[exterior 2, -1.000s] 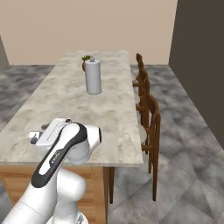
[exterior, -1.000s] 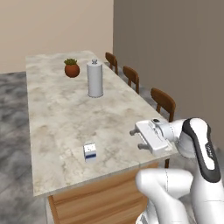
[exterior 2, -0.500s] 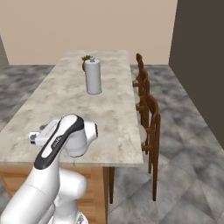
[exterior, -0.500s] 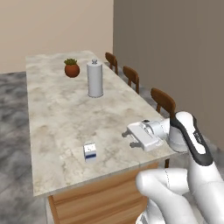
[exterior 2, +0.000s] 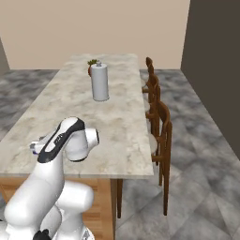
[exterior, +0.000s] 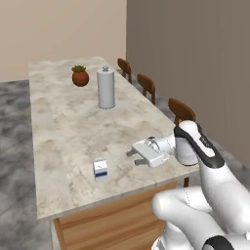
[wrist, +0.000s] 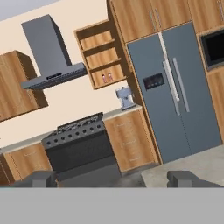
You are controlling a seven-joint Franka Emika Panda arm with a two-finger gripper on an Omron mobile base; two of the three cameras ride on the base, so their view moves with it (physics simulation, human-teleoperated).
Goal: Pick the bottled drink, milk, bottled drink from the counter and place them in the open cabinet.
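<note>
The small white carton of milk with blue panels stands upright near the front edge of the beige marble surface, just left of the white robot gripper, whose jaws are wide and empty.

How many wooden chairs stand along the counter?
3, in a row along the counter's far side from the left base camera: the nearest chair, the middle chair, the farthest chair. More may be hidden.
</note>
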